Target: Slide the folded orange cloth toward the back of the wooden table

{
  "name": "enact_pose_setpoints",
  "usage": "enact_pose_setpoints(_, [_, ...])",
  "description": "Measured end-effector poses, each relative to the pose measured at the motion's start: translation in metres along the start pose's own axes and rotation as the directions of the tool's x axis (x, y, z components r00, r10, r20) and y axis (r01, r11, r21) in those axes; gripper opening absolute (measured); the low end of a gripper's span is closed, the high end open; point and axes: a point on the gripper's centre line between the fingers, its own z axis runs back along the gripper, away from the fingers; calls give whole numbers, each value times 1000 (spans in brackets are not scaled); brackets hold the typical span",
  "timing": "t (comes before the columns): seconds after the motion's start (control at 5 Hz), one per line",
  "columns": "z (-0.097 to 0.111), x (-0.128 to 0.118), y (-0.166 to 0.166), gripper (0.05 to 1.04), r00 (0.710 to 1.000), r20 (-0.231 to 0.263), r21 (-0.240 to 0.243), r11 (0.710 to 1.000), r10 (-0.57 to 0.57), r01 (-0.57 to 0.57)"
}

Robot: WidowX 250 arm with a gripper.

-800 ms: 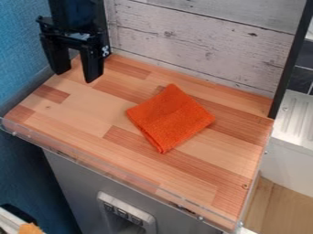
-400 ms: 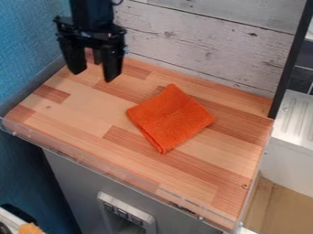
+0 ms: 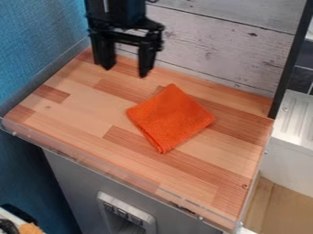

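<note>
Nearest the camera, far below the gripper and to its left in the view, a small orange thing shows at the corner, with a dark ribbed thing beside it that has come further into sight since the earlier frames. Also on the camera's side of the gripper, a grey cabinet with a pale switch panel stands below the table, and a clear strip runs along the table's near edge.

The orange cloth lies folded on the table, toward the camera from the gripper and to its right, well apart from it — its place and folds match both earlier frames. Further right of the gripper are a white ribbed surface and, lower down, a wooden floor.

The gripper itself hangs over the table's far left part, pointing down, its fingers wide apart with nothing between them. It has moved rightward from the far left corner — steadily across the frames, with the fingers still spread. To its left is the blue wall; behind it, the whitewashed plank wall, which ends at a black post on the right.
</note>
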Motion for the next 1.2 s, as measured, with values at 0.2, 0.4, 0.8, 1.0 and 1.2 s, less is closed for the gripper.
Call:
enact_pose_setpoints(0.2, [2,14,-15,993,999,20,6,999,35,-35])
enact_pose_setpoints(0.4, [-1,25,-24,993,998,26,7,999,54,-54])
enact_pose_setpoints(0.8, [-16,38,-31,657,995,30,-8,995,96,-95])
enact_pose_setpoints(1.0, [-28,43,-33,359,994,37,-20,994,106,-105])
enact_pose_setpoints(1.2, [-49,43,-34,149,994,16,-22,994,105,-104])
